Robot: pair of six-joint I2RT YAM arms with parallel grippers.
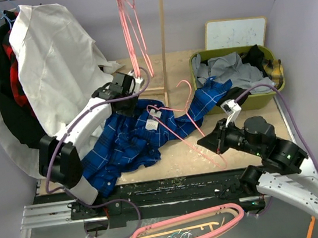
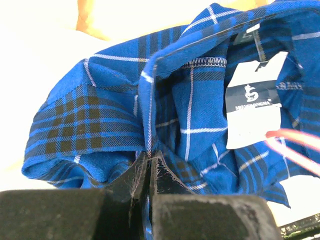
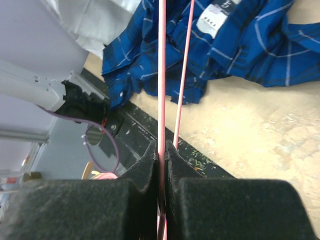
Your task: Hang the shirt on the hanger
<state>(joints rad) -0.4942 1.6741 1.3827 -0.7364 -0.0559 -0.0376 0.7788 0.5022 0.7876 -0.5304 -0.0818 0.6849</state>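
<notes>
While the shirt (image 1: 128, 142) lies crumpled on the surface (image 1: 179, 162), the left pincer (image 2: 150, 167) is clamped on its fabric beside the collar. The right pincer (image 3: 161, 151) is clamped on the hanger (image 3: 161, 75) wire. Neither shoulder appears hung; threading judged outstanding.

The neck tag (image 2: 252, 107) sewn in the shirt (image 2: 100, 125) bears a white S-like emblem; the lettering beneath is too blurred to read.
</notes>
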